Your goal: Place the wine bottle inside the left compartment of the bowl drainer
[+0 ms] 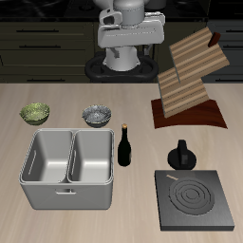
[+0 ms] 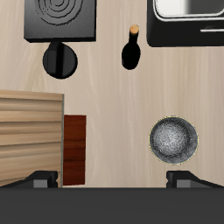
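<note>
The wine bottle (image 1: 124,144) is slim and near-black and stands upright on the table right beside the bowl drainer (image 1: 38,186). That drainer is a light-grey tub with two alike wells, and nothing shows inside either. My gripper (image 1: 121,61) hangs high at the table's back, far from both. In the wrist view my gripper (image 2: 112,180) is open with nothing between its fingertips (image 2: 39,179). The wine bottle (image 2: 131,51) and a corner of the bowl drainer (image 2: 188,9) lie well ahead of them.
A grey patterned bowl (image 1: 96,115) and a green bowl (image 1: 35,113) sit behind the drainer. A tilted wooden rack (image 1: 190,81) on a dark red base stands farther back. A black knobbed pot (image 1: 180,155) and a dark stove plate (image 1: 195,197) lie to the right of the bottle.
</note>
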